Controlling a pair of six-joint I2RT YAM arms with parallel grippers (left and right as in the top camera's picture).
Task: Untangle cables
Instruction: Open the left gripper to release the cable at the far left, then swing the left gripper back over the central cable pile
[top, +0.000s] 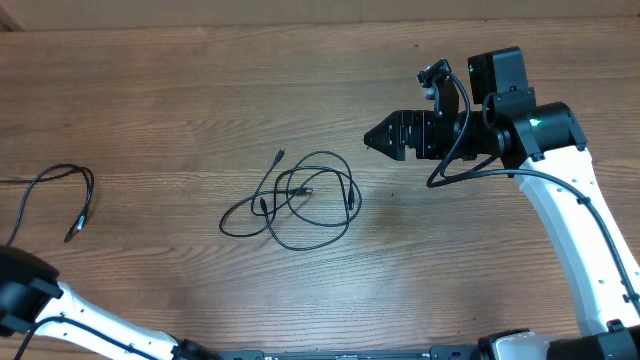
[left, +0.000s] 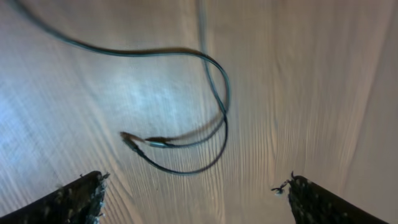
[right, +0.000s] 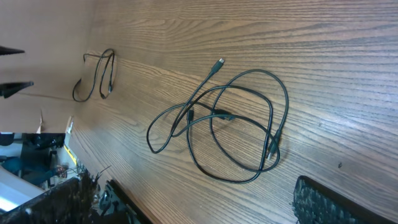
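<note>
Rough black left fingers (left: 74, 199) and right fingers (right: 329, 202) stand apart; thin cables (right: 221, 114) loop on grained wood (top: 200, 100)

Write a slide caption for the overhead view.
Tangled thin black cables lie on the brown wooden table, a separate black cable far left, the open right gripper beside the tangle.

The right arm (top: 565, 215) has white links, black joints, a black gripper (top: 372, 138), green lights (top: 536, 123), looping wire (top: 462, 172)

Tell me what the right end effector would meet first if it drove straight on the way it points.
Probably the tangled cables, lying centred ahead of the right end effector in its wrist view, though depth is unclear.
</note>
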